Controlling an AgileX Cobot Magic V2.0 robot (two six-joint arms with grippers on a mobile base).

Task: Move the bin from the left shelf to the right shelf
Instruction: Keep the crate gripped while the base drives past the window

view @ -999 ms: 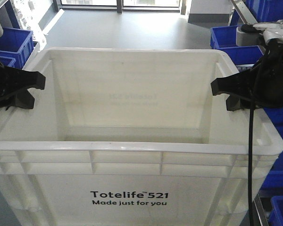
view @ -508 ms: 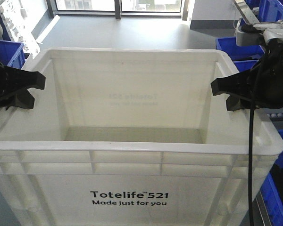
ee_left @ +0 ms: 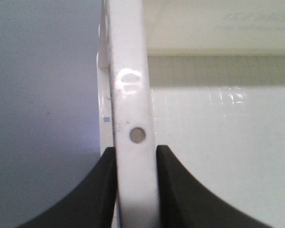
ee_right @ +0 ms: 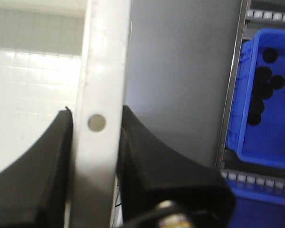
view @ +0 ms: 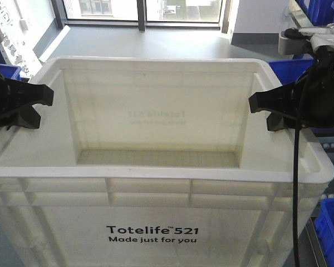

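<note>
The large white bin [view: 156, 233], printed "Totelife 521", fills the front view and is empty inside. My left gripper [view: 40, 108] is shut on its left rim, one black finger inside the wall and one outside. My right gripper [view: 264, 113] is shut on the right rim in the same way. In the left wrist view the rim [ee_left: 128, 95] runs straight up between the fingers of the left gripper [ee_left: 135, 156], which press on both sides. In the right wrist view the rim [ee_right: 104, 57] is pinched likewise by the right gripper [ee_right: 97, 116].
Grey floor [view: 145, 41] and a window [view: 145, 8] lie beyond the bin. Blue bins [view: 331, 222] sit on the right by a roller shelf rail [view: 331, 146]. One blue bin [ee_right: 266, 95] holds black parts. A blue bin corner [view: 5, 69] shows at the left.
The bin and both grippers keep their places in the view. The background has slid down and outward: the left blue bins have nearly left the frame and more window shows.
</note>
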